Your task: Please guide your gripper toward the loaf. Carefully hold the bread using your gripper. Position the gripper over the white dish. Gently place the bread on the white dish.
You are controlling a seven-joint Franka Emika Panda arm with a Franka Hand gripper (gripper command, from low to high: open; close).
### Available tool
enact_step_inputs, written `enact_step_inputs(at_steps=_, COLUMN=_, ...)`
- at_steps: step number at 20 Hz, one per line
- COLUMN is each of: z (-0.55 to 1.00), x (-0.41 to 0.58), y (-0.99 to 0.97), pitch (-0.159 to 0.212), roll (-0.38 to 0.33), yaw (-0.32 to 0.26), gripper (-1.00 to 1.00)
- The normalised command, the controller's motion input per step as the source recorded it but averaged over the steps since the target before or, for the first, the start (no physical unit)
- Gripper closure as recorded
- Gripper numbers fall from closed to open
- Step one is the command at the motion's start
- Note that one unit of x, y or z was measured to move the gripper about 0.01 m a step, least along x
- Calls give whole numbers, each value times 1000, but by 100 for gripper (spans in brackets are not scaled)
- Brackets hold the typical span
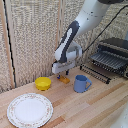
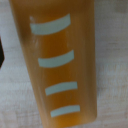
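The loaf (image 1: 64,78) is a small orange-brown oblong block lying on the wooden table between the yellow bowl and the blue mug. My gripper (image 1: 63,74) hangs straight over it, fingertips down at the loaf. In the wrist view the loaf (image 2: 57,65) fills most of the picture, with pale stripes across its top. One dark finger (image 2: 1,52) shows at the picture's edge, a little apart from the loaf; the other finger is out of view. The jaws stand wider than the loaf, open. The white dish (image 1: 30,110) with a speckled rim lies at the front, on the exterior view's left.
A yellow bowl (image 1: 43,83) sits just to the exterior view's left of the loaf. A blue mug (image 1: 81,83) stands to its right. A dark toaster oven (image 1: 111,57) with a wire rack stands at the back right. A woven screen backs the table.
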Motion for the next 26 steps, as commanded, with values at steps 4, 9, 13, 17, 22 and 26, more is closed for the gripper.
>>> enact_step_inputs(at_steps=4, z=0, x=168, y=0, pitch=122, roll=-50, yaw=20, gripper=-100)
enact_step_inputs(at_steps=9, z=1, x=153, y=0, pitch=100, roll=-15, yaw=-2, gripper=100)
enact_step_inputs(at_steps=13, z=42, x=53, y=8, pitch=47, roll=3, yaw=-13, gripper=100)
enact_step_inputs(at_steps=17, z=197, x=6, y=0, pitch=10, roll=32, yaw=-34, gripper=100)
enact_step_inputs(at_steps=22, z=516, x=61, y=0, pitch=27, roll=63, yaw=-23, gripper=100)
enact_step_inputs(at_steps=26, z=983, x=58, y=46, pitch=15, roll=33, yaw=-73, gripper=100)
